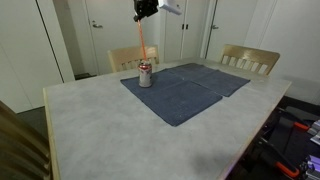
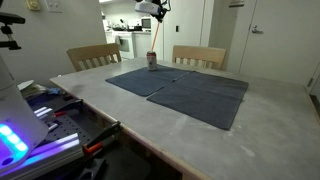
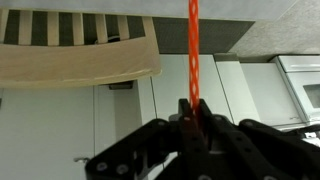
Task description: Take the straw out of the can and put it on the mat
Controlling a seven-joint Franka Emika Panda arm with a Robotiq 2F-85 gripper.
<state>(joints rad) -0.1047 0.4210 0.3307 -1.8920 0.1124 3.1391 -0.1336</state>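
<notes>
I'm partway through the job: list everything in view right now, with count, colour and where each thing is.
straw: one, red-orange, upright, top end gripped, lower end at the can's mouth
can: one, silver with red, standing on one mat near a corner
mats: two, dark blue, spread on the table
table: one, pale grey
chairs: three, light wood, around the table
doors: several, white, behind the chairs
tools and cables: mixed colours, beside the table in an exterior view
gripper: one, black, above the can, shut on the straw
</notes>
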